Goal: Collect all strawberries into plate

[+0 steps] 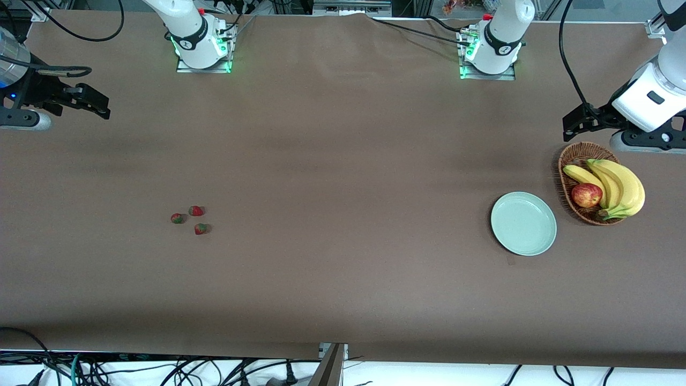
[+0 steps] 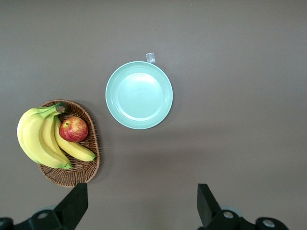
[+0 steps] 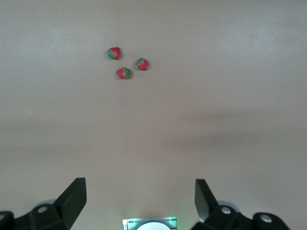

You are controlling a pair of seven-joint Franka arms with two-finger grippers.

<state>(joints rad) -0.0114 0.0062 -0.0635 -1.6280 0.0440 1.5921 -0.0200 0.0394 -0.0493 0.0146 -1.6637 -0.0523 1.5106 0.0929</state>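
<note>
Three small red strawberries with green tops lie close together on the brown table toward the right arm's end: one point(image 1: 177, 218), one point(image 1: 196, 210) and one point(image 1: 201, 229). They also show in the right wrist view point(image 3: 124, 73). The pale mint-green plate point(image 1: 523, 223) lies empty toward the left arm's end, and it shows in the left wrist view point(image 2: 139, 95). My right gripper point(image 1: 99, 102) is open and empty, raised over the right arm's end of the table, well away from the berries point(image 3: 140, 201). My left gripper point(image 1: 573, 126) is open and empty, raised by the basket point(image 2: 142, 206).
A brown wicker basket point(image 1: 567, 161) with bananas point(image 1: 621, 185) and a red apple point(image 1: 587, 195) stands beside the plate, toward the left arm's end; it shows in the left wrist view point(image 2: 91, 163). A small white tag point(image 2: 150, 57) lies by the plate's rim.
</note>
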